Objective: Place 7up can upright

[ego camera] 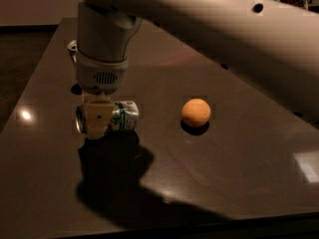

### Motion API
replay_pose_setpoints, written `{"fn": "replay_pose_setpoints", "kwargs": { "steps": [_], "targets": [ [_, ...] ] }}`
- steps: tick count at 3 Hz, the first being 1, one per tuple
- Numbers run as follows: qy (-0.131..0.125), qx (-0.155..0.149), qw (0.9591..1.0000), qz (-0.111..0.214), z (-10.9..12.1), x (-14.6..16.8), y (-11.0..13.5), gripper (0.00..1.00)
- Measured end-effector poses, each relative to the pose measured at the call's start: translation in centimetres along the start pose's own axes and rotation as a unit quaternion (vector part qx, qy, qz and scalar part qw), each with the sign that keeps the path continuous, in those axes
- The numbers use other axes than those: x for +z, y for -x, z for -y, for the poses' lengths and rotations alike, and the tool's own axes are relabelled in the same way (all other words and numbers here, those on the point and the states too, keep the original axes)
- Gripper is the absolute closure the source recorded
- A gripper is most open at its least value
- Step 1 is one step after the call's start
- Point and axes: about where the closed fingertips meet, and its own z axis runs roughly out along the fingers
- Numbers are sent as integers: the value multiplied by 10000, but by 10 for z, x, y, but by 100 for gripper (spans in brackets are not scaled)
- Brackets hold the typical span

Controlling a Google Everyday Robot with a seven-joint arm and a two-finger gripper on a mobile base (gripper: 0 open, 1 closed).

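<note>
The 7up can [124, 116], silver-white with green lettering, is held on its side above the left part of the dark table [234, 173], its silver end facing left. My gripper [98, 121] comes straight down from the thick white wrist above it. Its fingers are closed across the left half of the can; the near finger [98, 114] covers the can's side and the far one is hidden behind it. The can is horizontal, lifted above the tabletop, with a dark shadow below it.
An orange ball-like fruit [196, 112] sits on the table to the right of the can. My big white arm [239, 29] spans the top right. A small pale object [71, 47] peeks out behind the wrist. The table's left edge is close to the can.
</note>
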Motion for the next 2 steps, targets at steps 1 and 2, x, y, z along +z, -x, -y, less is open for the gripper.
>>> {"fn": "replay_pose_setpoints", "kwargs": {
  "steps": [1, 2],
  "targets": [
    [97, 245, 9947, 997, 17, -18, 6, 100],
    [124, 556, 9792, 1949, 34, -29, 4, 100]
  ]
}}
